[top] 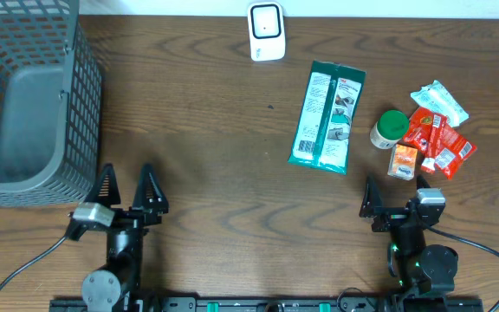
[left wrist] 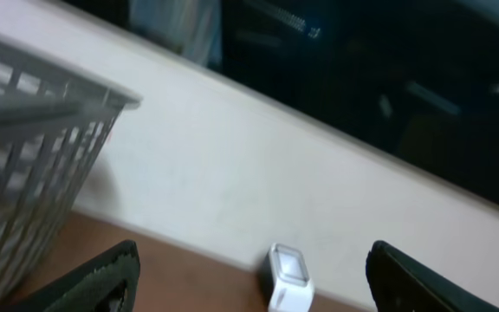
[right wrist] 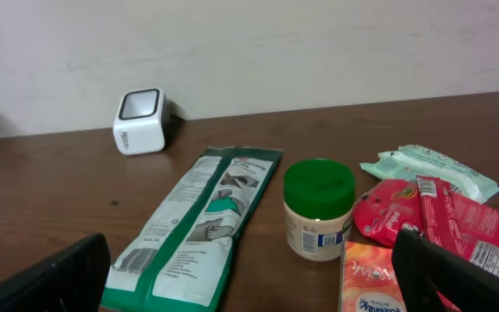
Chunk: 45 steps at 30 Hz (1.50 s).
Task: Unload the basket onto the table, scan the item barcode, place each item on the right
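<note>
The white barcode scanner (top: 266,31) stands at the table's far edge, also seen in the left wrist view (left wrist: 288,277) and the right wrist view (right wrist: 139,120). A long green-and-white packet (top: 327,117) lies flat right of centre, a barcode showing at its near end (right wrist: 141,260). Beside it stand a green-lidded jar (top: 390,128) (right wrist: 319,208) and an orange box (top: 403,161) (right wrist: 372,282). My left gripper (top: 127,186) (left wrist: 251,273) is open and empty at the front left. My right gripper (top: 395,201) (right wrist: 249,260) is open and empty, just short of the jar and box.
A grey mesh basket (top: 24,95) (left wrist: 33,147) fills the far left corner. Red sachets (top: 436,139) (right wrist: 440,221) and a white-green pack (top: 440,102) (right wrist: 430,169) lie at the right. A pale wall runs behind the table.
</note>
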Motion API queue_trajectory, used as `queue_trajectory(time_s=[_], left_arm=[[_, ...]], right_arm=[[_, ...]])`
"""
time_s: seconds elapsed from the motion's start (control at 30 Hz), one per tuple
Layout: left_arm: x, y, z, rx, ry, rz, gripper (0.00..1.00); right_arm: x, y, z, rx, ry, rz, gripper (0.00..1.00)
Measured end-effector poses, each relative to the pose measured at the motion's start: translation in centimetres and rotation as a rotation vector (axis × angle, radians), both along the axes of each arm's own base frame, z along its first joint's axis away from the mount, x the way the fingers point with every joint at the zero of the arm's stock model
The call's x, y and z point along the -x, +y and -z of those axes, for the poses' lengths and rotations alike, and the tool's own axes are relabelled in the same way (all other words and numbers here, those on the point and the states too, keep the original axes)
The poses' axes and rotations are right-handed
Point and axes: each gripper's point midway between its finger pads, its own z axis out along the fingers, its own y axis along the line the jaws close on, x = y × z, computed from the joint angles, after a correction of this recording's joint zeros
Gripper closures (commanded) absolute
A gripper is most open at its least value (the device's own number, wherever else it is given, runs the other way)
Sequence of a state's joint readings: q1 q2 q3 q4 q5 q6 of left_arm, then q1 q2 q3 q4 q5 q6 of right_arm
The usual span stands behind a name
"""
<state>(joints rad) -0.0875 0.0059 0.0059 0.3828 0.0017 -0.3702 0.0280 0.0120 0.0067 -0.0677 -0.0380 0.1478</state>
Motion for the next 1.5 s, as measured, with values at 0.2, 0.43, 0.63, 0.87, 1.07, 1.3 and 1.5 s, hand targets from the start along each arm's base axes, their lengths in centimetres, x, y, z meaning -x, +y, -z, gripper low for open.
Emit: queue_trajectory(time_s=[0.2, 0.43, 0.63, 0.87, 1.07, 1.3, 1.5], left_arm=[[-1.0, 0.1, 5.4, -0.019, 0.225, -0.008, 0.16], [-1.1, 0.4, 7.8, -0.084, 0.321, -0.031, 0.16], [-1.1, 0.4, 7.9, -0.190, 0.319, -0.045, 0.16], [-1.0, 0.4, 9.0, -0.267, 0.364, -0.048, 0.16], [-0.9, 0.2, 9.5, -0.287, 0.385, -0.037, 0.16], [-0.9, 0.2, 9.5, -0.296, 0.385, -0.033, 0.16], [-0.9, 0.1, 9.5, -0.297, 0.385, -0.033, 0.16]], right_arm=[[0.0, 0.0, 0.0, 0.000, 0.000, 0.000, 0.01], [0.0, 0.0, 0.0, 0.000, 0.000, 0.000, 0.01], [0.0, 0.0, 0.0, 0.000, 0.000, 0.000, 0.01], [0.0, 0.0, 0.0, 0.000, 0.000, 0.000, 0.01], [0.0, 0.0, 0.0, 0.000, 0.000, 0.000, 0.01], [0.0, 0.0, 0.0, 0.000, 0.000, 0.000, 0.01], [0.0, 0.0, 0.0, 0.000, 0.000, 0.000, 0.01]])
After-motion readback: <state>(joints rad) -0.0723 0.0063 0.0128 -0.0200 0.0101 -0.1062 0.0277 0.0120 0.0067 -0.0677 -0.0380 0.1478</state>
